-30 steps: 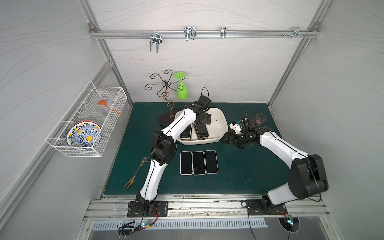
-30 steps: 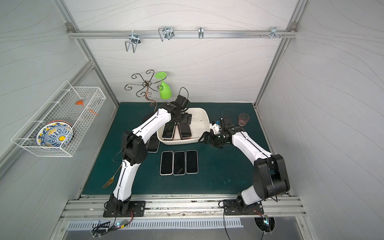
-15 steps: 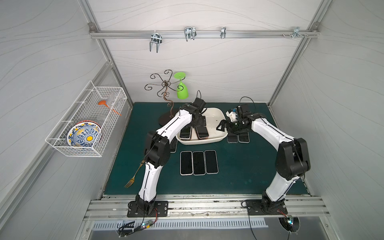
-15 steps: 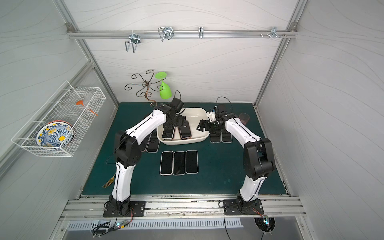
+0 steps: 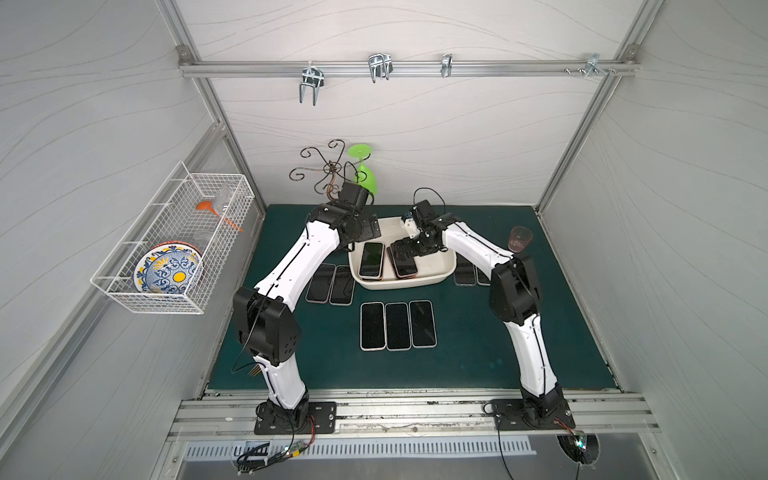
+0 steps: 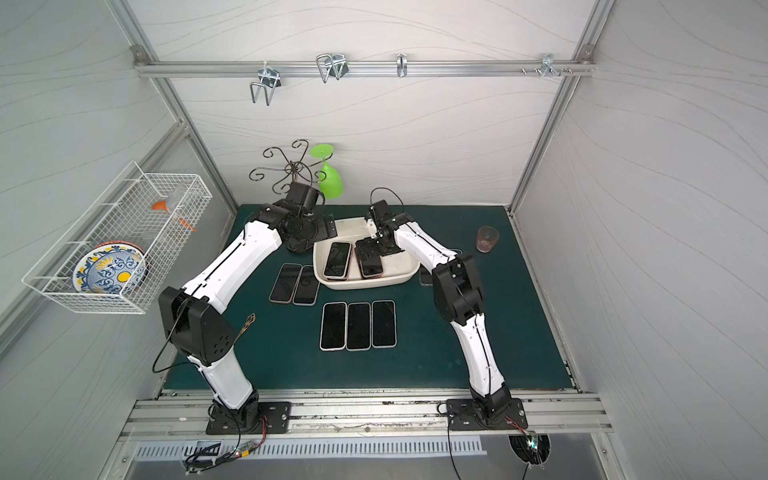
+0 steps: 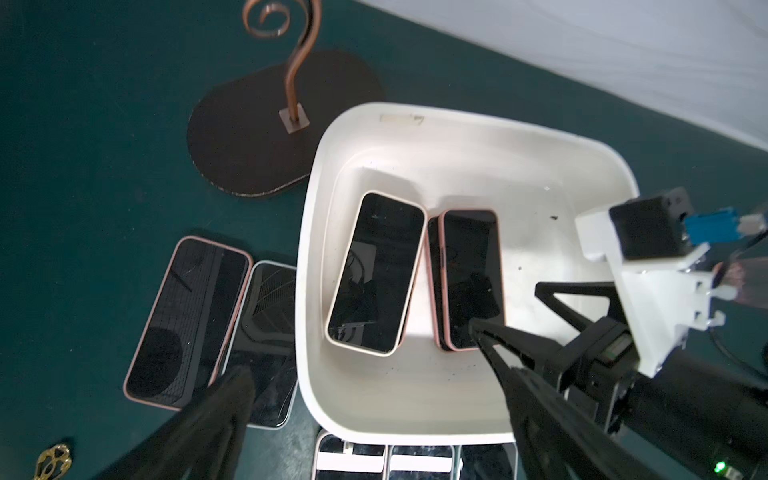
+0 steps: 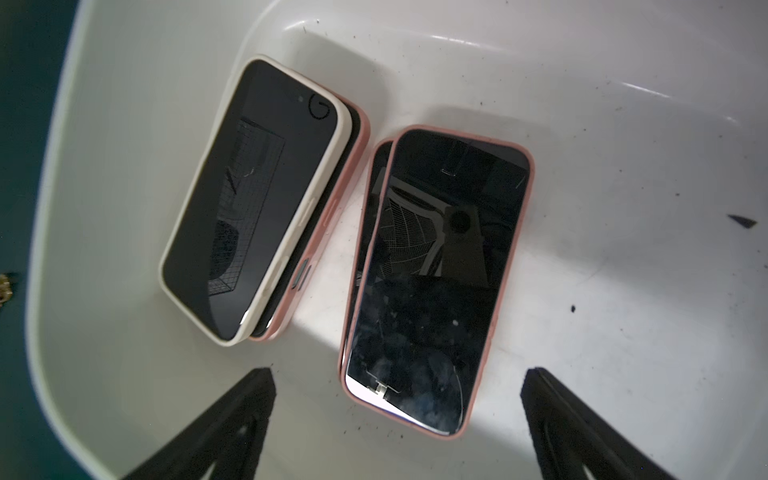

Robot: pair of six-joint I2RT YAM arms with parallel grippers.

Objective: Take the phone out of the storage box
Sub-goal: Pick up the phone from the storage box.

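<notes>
1. Right gripper hangs spread wide and empty inside the storage box. The left gripper, just as wide and empty, hovers by its rim.
2. Two small stacks of phones lie in the box, and a row of three phones sits out on the mat.
3. A pink-cased phone tops the stack lined up with the right jaws. I'd say the reach is in hand. Next comes lowering, straddling its long edges and pinching only the top one.

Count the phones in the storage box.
4 in the storage box: a white-cased phone atop a pink-cased phone; beside them, an upper pink phone covering a lower pink phone, only its edge showing. More could hide underneath.
</notes>
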